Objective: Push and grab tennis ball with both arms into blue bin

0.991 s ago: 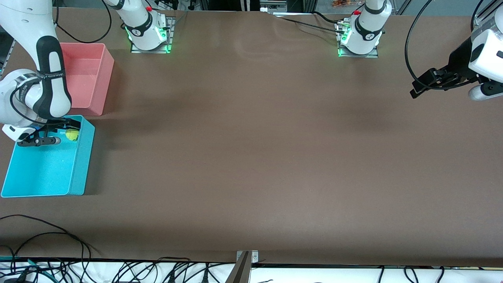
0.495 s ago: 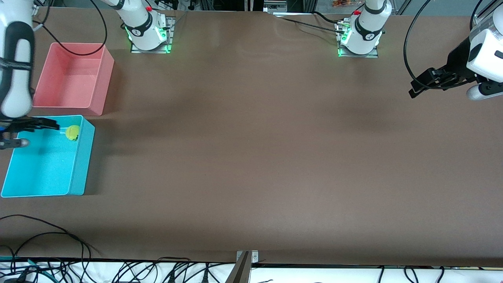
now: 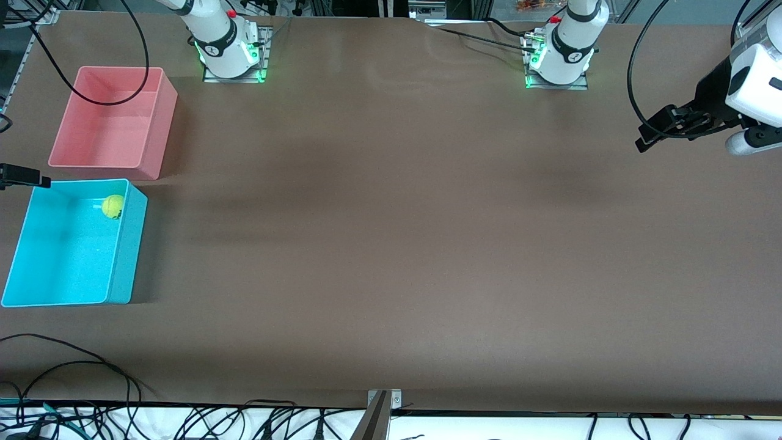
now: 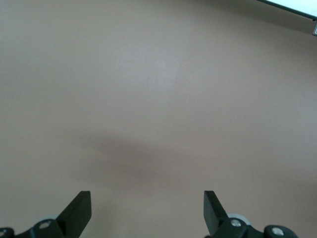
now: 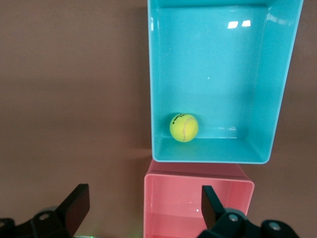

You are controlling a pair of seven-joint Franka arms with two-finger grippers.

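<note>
Evidently the main work is done: the tennis ball (image 3: 112,206) lies inside the blue bin (image 3: 125,256), in the corner farthest from the front camera and nearest the pink bin (image 3: 160,131), touching or almost touching the bin's walls there. The right wrist view shows the same, the ball (image 5: 184,127) resting free on the floor of the bin (image 5: 280,94) with nothing gripping it. The right gripper (image 5: 143,210) is up in the air over the bare table just beside the two bins, its fingers (image 5: 77,206) spread wide apart and empty; in the front view only a dark tip of it (image 3: 24,177) shows at the picture's edge, level with the blue bin's farther rim. The left gripper (image 4: 147,210) waits over bare table toward the left arm's end (image 3: 663,125), well apart from the bins, its fingers likewise apart and holding nothing. Judging by this, no pushing or grabbing is left; at most the arms need to settle into a resting pose.
</note>
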